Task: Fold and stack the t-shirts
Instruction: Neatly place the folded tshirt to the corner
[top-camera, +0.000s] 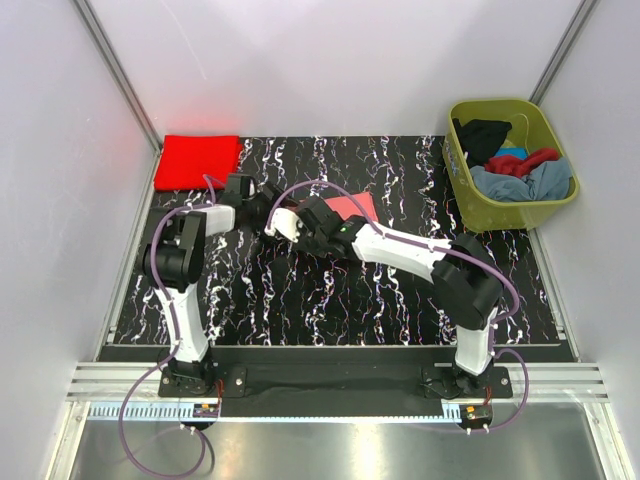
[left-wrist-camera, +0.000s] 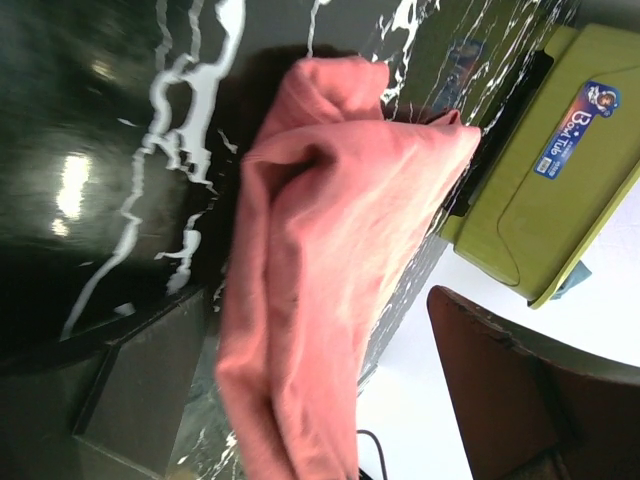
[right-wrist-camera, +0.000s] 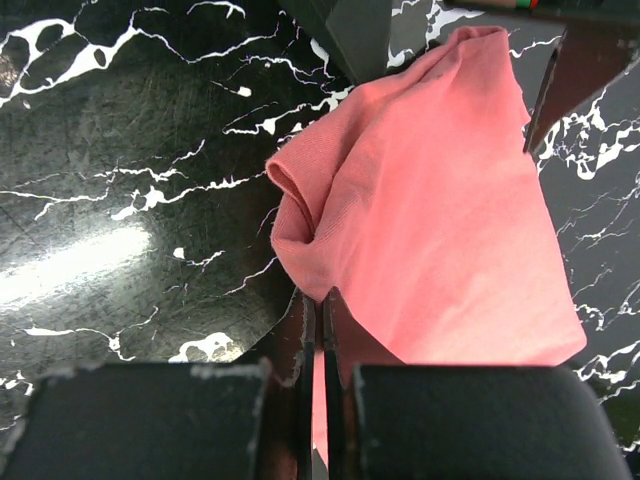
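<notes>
Top: bright red t-shirt (top-camera: 197, 161) folded at far-left corner, one done. Salmon t-shirt (top-camera: 352, 208) mid-table, bunched, unfolded. More t-shirts (top-camera: 515, 170) wait in olive tub (top-camera: 458, 180). Black marbled table (top-camera: 350, 300), white walls (top-camera: 330, 60).
Left wrist: my left gripper (left-wrist-camera: 320, 310) spread, straddling salmon cloth.
Right wrist: my right gripper (right-wrist-camera: 318, 380) pressed together, pinching its edge.

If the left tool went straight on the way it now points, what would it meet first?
The salmon pink t-shirt, bunched right ahead of the left tool; how close is unclear.
</notes>
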